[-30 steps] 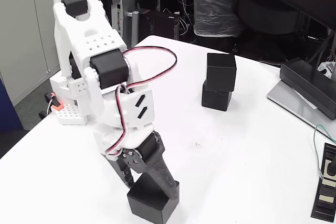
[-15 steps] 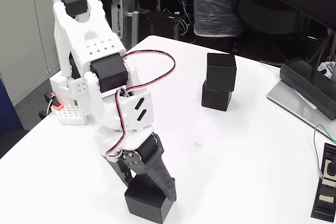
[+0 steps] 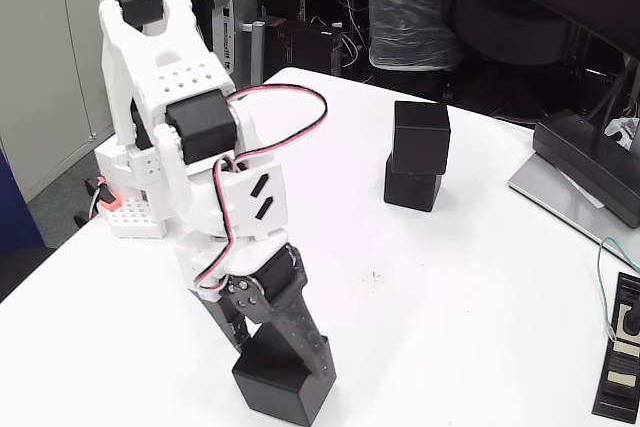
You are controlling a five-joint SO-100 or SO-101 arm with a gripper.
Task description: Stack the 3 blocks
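Note:
A matte black block (image 3: 283, 387) sits at the table's front edge, low in the fixed view. My gripper (image 3: 281, 359) reaches down onto it, one dark finger (image 3: 304, 337) lying along its right top edge and the other against its left side, shut on it. Whether the block is off the table I cannot tell. Two more black blocks stand apart at the back right, the upper block (image 3: 421, 137) resting on the lower block (image 3: 412, 187), turned slightly against it.
A grey laptop with a dark unit (image 3: 588, 177) on it lies at the right edge. A flat black labelled device (image 3: 622, 362) sits at the front right. The arm's white base (image 3: 130, 209) stands at the left table edge. Office clutter lies behind the table.
The gripper has drawn slightly left and settled closer around the front block, which shifted a little left and turned with it. The two stacked blocks have not moved.

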